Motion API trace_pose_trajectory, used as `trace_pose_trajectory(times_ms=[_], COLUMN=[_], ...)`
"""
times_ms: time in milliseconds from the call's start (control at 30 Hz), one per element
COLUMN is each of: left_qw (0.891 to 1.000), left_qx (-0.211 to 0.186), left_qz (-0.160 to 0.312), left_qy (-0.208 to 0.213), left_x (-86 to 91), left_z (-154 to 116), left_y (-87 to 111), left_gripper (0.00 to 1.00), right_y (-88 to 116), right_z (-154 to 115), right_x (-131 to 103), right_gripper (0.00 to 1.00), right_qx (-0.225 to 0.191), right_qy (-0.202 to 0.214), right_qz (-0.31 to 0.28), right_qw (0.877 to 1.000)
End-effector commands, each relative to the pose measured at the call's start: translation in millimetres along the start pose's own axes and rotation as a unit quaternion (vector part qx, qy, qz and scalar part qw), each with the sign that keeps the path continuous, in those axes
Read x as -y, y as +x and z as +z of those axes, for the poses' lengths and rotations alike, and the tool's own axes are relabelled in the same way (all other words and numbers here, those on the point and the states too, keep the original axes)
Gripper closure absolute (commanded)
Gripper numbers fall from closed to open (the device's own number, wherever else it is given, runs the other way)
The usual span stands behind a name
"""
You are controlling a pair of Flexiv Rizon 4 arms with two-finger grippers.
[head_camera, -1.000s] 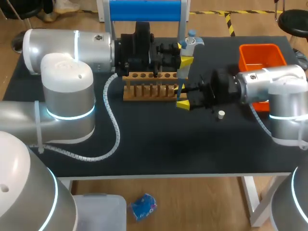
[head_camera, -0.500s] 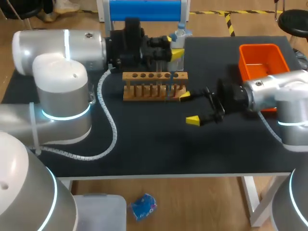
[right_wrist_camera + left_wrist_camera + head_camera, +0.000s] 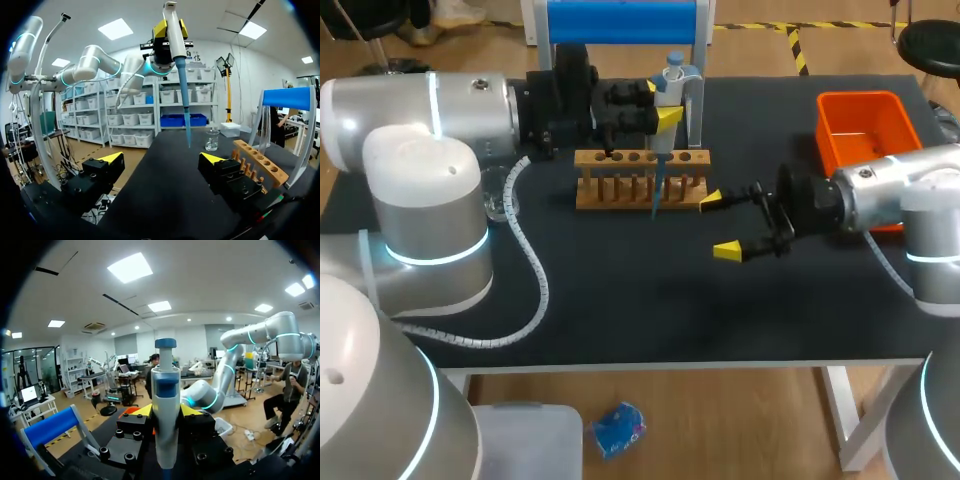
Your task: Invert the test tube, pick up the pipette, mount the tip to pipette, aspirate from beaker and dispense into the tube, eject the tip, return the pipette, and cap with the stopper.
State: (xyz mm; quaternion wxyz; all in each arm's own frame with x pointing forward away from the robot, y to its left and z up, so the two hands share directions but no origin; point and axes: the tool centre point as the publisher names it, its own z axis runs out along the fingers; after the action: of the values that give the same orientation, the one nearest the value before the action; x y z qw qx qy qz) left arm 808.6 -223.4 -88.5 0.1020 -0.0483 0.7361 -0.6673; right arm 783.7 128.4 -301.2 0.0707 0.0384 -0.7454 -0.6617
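Observation:
My left gripper (image 3: 665, 108) is shut on the white and blue pipette (image 3: 672, 85), held upright over the back of the wooden tube rack (image 3: 642, 178). A long blue tip (image 3: 655, 195) is on the pipette and hangs in front of the rack. In the left wrist view the pipette (image 3: 165, 405) stands between the yellow tips of that gripper (image 3: 166, 412). My right gripper (image 3: 720, 225) is open and holds nothing, right of the rack, low over the table. From the right wrist its own gripper (image 3: 161, 160) points at the raised pipette (image 3: 172, 35), the blue tip (image 3: 185, 105) and a glass beaker (image 3: 212, 140).
An orange bin (image 3: 860, 125) stands at the back right. A blue-topped stand (image 3: 620, 20) is behind the rack. The beaker (image 3: 500, 205) sits by my left arm, left of the rack. A clear tube (image 3: 264, 134) stands upright at the rack (image 3: 260, 162).
My right gripper opened wide and drew back to the right, away from the pipette. My left arm carried the pipette, with the blue tip on it, leftward over the rack.

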Motion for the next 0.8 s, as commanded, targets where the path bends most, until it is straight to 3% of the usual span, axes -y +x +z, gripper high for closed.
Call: trace_pose_trajectory(times_ms=[33, 133, 233, 533, 800], left_qw=[1.000, 1.000, 0.999, 1.000, 1.000], left_qx=[-0.001, -0.001, -0.023, -0.022, 0.005], left_qz=[0.000, 0.000, -0.016, 0.001, 0.007], left_qy=[0.002, 0.002, 0.018, 0.010, 0.020], left_x=[-0.5, -0.5, 1.0, 0.2, -10.1], left_z=[0, 0, -20, -85, -138], left_y=[-0.3, -0.3, -6.9, -20.2, -46.2], left_gripper=[1.00, 1.00, 1.00, 1.00, 1.00], right_y=[0, 0, 0, -13, -17], right_z=[0, 0, 0, 51, 100], right_x=[-1, -1, -1, -3, -8], right_gripper=[0.00, 0.00, 0.00, 0.00, 0.00], right_qx=[0.000, 0.000, 0.000, 0.059, 0.113], right_qy=[0.001, 0.001, 0.001, 0.010, 0.028], right_qz=[0.000, 0.000, 0.000, -0.006, -0.018], right_qw=[1.000, 1.000, 1.000, 0.998, 0.993])
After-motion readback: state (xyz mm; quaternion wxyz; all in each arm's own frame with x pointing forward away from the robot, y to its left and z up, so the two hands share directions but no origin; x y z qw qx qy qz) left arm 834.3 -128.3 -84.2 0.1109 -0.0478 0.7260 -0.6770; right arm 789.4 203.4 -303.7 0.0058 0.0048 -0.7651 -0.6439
